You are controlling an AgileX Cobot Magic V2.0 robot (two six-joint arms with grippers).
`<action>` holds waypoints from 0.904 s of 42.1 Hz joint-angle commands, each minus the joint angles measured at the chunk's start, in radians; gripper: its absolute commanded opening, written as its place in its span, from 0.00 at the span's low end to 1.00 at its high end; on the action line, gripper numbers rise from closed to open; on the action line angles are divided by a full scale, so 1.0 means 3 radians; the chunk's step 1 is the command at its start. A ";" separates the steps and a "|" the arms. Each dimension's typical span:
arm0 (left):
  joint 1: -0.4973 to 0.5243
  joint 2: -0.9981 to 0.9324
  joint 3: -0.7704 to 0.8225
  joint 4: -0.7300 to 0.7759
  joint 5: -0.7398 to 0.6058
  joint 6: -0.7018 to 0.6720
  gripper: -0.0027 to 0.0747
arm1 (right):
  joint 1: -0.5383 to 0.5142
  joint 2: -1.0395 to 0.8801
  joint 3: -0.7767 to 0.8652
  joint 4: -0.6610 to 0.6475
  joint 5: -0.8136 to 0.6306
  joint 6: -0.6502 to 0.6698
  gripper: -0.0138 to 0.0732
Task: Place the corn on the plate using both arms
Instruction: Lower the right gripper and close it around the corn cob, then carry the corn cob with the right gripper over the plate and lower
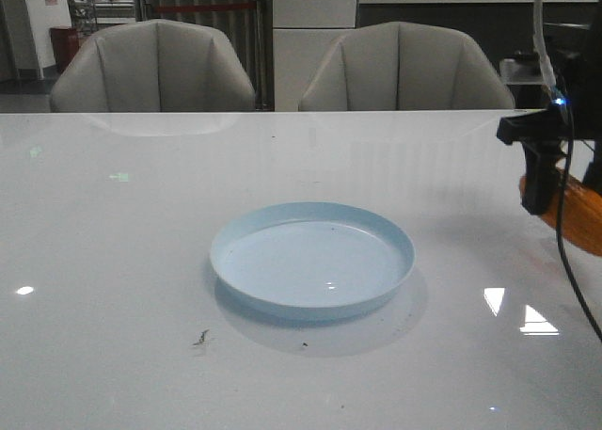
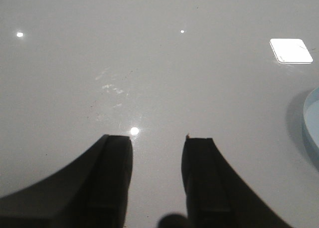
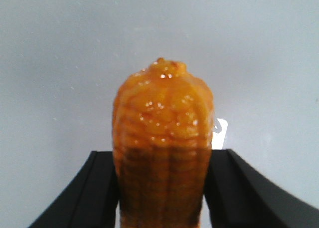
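The orange corn (image 3: 162, 118) stands between my right gripper's (image 3: 162, 155) two black fingers, which press against its sides; its bumpy tip sticks out past the fingertips. In the front view the right gripper (image 1: 538, 202) points down at the table's far right, with the corn (image 1: 581, 221) partly hidden behind it and cut off by the frame edge. The pale blue plate (image 1: 245, 237) sits empty at the table's middle, well left of the corn. My left gripper (image 2: 157, 138) is open and empty over bare table, with the plate's rim (image 2: 311, 120) off to one side.
The white glossy table (image 1: 113, 261) carries a few dark specks in front of the plate. Two grey chairs (image 1: 155, 68) stand behind the far edge. A black cable (image 1: 569, 261) hangs from the right arm.
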 commanded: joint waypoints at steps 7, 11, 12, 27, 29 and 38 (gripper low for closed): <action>0.0002 -0.0019 -0.0094 -0.0047 -0.0283 -0.0024 0.46 | 0.0423 -0.0194 -0.0845 -0.0013 0.0176 -0.0035 0.56; 0.0002 -0.0019 -0.0094 -0.0047 -0.0283 -0.0024 0.46 | 0.0652 -0.0194 -0.1055 -0.0013 0.0186 -0.0039 0.56; 0.0002 -0.0019 -0.0094 -0.0047 -0.0283 -0.0024 0.46 | 0.0705 -0.0194 -0.1099 -0.0013 0.0186 -0.0039 0.56; 0.0002 -0.0019 -0.0094 -0.0047 -0.0283 -0.0024 0.46 | 0.1433 -0.0139 -0.1178 -0.0013 0.0147 -0.0039 0.56; 0.0002 -0.0019 -0.0094 -0.0047 -0.0283 -0.0024 0.46 | 0.1488 -0.0106 -0.1173 -0.0013 0.0122 -0.0039 0.56; 0.0002 -0.0019 -0.0094 -0.0047 -0.0290 -0.0024 0.46 | 0.1619 0.0142 -0.1173 -0.0010 0.0128 -0.0039 0.56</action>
